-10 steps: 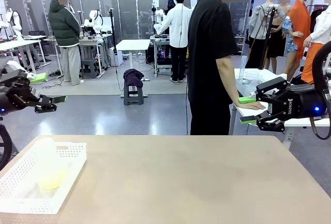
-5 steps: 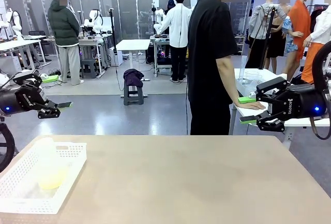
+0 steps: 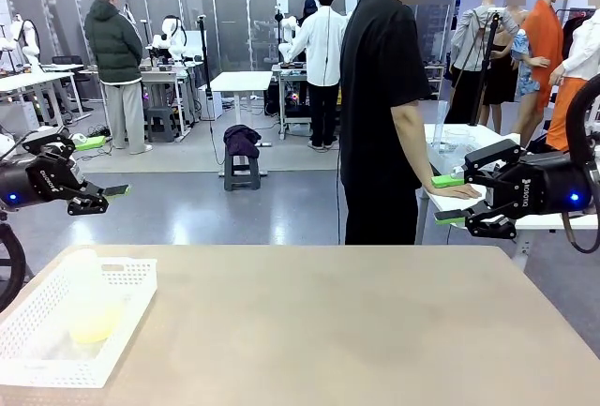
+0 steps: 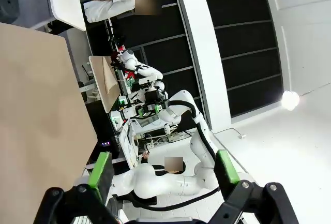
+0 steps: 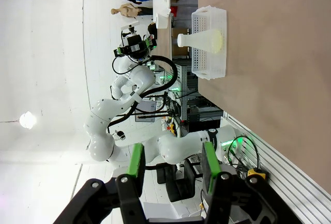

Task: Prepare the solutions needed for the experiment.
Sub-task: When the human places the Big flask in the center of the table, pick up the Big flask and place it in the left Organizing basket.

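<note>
Front view: the left tool (image 3: 101, 169) hangs at the left edge of the frame, above and beyond the counter (image 3: 328, 322), its fingers spread wide apart with nothing between them. In its own wrist view the left tool (image 4: 164, 168) shows two green pads (image 4: 100, 169) standing far apart at the bottom of the frame, only background between them, and the counter's tan top fills the left side.

Over on the right edge of the front view, the right tool (image 3: 453, 200) hovers at mid height, off the counter's far right corner, fingers partly apart and gripping nothing. The right wrist view agrees: the right tool (image 5: 170, 166) has a moderate gap between its green pads, empty.

Now the task's thing. A white basket (image 3: 127, 317) sits on the counter at the lower left of the front view, and in it stands a translucent flask (image 3: 86, 298) with the solutions (image 3: 95, 327), a shallow pale yellow-green layer, at its bottom. In the right wrist view, rolled sideways, the basket (image 5: 207, 74) lies in the upper middle of the frame with the flask (image 5: 199, 39) inside and the solutions (image 5: 217, 39) at its wide end.

A person (image 3: 389, 106) in a black shirt stands beyond the far edge, upper centre-right of the front view, one hand (image 3: 461, 190) resting on a white side table just behind the right tool. Both tools are well apart from the basket.
</note>
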Tool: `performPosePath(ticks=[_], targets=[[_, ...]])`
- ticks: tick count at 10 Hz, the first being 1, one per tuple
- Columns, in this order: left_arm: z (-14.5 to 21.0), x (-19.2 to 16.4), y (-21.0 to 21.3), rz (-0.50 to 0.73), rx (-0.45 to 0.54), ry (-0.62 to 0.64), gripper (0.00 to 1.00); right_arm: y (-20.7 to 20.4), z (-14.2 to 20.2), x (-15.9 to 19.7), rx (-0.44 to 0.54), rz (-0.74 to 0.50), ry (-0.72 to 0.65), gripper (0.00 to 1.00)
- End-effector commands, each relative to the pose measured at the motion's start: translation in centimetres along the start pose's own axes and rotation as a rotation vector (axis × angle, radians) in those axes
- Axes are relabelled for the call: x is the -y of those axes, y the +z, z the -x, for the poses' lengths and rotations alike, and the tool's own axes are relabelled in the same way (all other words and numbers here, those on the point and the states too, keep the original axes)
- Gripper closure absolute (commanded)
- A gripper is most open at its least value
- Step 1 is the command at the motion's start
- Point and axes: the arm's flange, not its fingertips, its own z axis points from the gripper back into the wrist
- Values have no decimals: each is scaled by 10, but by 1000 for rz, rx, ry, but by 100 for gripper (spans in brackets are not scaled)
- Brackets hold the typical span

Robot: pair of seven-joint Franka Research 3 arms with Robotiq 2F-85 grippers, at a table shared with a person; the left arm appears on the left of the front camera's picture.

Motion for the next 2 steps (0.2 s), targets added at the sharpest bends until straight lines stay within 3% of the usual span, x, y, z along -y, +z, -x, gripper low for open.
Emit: performPosePath(ticks=[1,2], targets=[[0,0,0,2,0,-14,0,0,0,-2,-3,-13,5,44],[0,0,0,2,0,-14,0,0,0,-2,-3,-13,5,44]])
